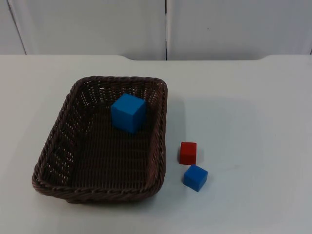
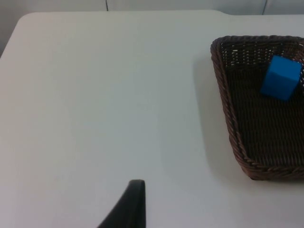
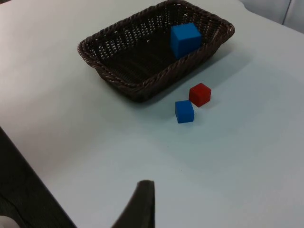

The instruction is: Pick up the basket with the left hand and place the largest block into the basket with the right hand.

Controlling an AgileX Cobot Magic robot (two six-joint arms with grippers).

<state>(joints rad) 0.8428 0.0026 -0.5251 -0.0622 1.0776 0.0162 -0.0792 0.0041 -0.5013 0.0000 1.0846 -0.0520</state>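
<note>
A dark brown wicker basket (image 1: 160,139) rests on the white table, left of centre. The large blue block (image 1: 128,113) lies inside it, near its far wall. Just right of the basket, on the table, sit a small red block (image 1: 188,152) and a small blue block (image 1: 195,177), almost touching. My left gripper (image 2: 134,206) hangs over bare table well away from the basket (image 2: 223,95) and the large blue block (image 2: 281,78). High above the table, my right gripper (image 3: 144,204) stays far from the basket (image 3: 137,89), the red block (image 3: 200,94) and the small blue block (image 3: 184,111).
The grey partition wall (image 1: 165,27) closes off the table's far edge. Bare white table (image 1: 253,122) stretches to the right of the blocks and in front of the basket.
</note>
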